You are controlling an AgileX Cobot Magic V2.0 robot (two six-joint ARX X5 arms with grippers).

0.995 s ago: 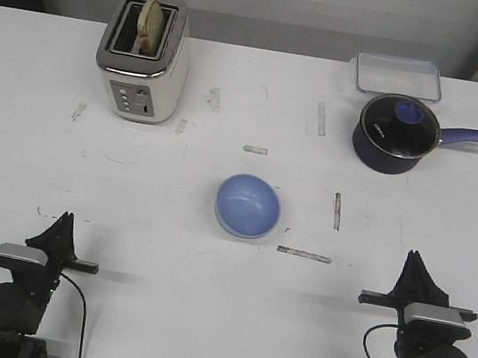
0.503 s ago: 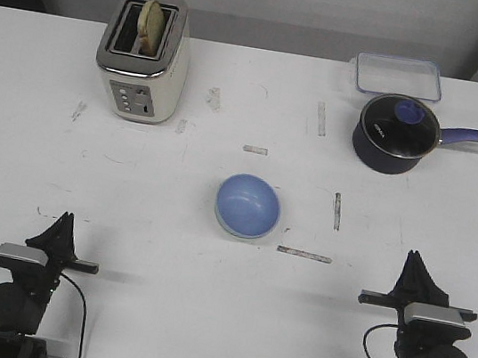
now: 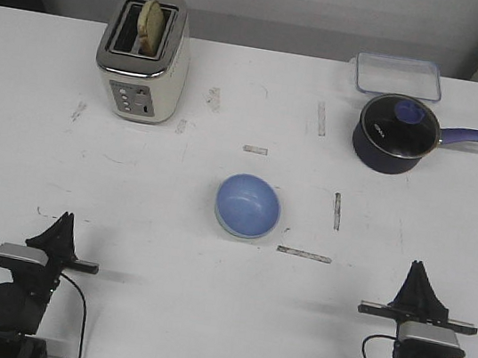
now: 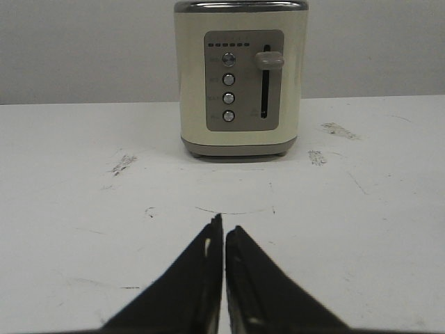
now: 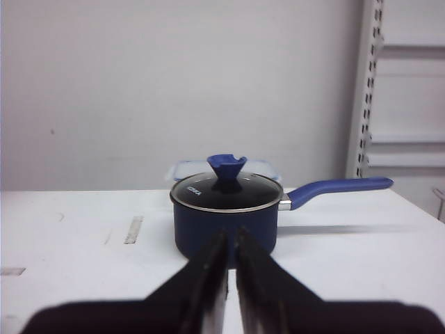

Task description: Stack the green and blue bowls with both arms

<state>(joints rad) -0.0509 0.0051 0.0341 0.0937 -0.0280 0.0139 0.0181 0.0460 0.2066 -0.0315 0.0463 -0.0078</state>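
The blue bowl (image 3: 248,204) sits in the middle of the white table. A thin pale rim of the green bowl (image 3: 228,229) shows under its near edge, so the blue bowl rests inside the green one. My left gripper (image 3: 64,223) is shut and empty at the near left, far from the bowls. My right gripper (image 3: 421,271) is shut and empty at the near right. The left wrist view shows the shut left gripper (image 4: 224,229) over bare table. The right wrist view shows the shut right gripper (image 5: 231,233). Neither wrist view shows the bowls.
A cream toaster (image 3: 143,55) with bread in it stands at the back left, also in the left wrist view (image 4: 240,76). A dark lidded saucepan (image 3: 396,132) with a purple handle stands at the back right, also in the right wrist view (image 5: 226,209). A clear lidded box (image 3: 398,76) lies behind it.
My right gripper has drawn back a little toward the near edge. The left arm and the bowls have not moved.
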